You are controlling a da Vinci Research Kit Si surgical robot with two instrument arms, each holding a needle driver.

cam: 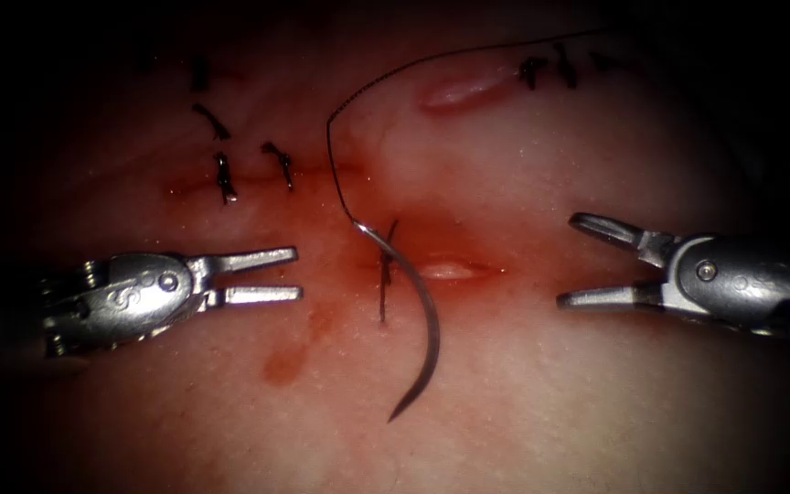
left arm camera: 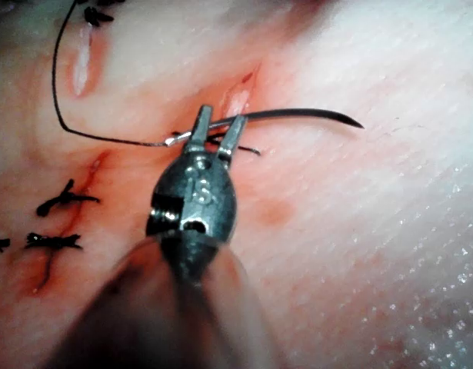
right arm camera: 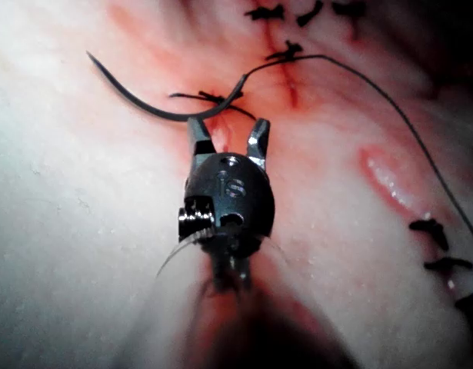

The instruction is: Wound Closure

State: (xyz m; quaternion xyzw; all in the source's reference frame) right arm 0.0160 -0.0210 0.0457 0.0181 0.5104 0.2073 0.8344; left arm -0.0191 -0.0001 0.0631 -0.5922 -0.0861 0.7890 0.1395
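Needle lies free on the tissue, tip nearest, unheld; both pincers released and empty, left pincer left of the cut, right pincer right; regrasp mid-curve, advisably; thread trails far.

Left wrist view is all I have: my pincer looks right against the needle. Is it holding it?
Observer: No. The endoscope view shows the left pincer open, left of the cut, apart from the needle, holding nothing.
Operator: And the right pincer?
Observer: The right pincer is open, right of the cut, holding nothing.
Operator: Is the needle in the tissue?
Observer: It appears to lie loose on the tissue, across the cut, with the thread trailing away.
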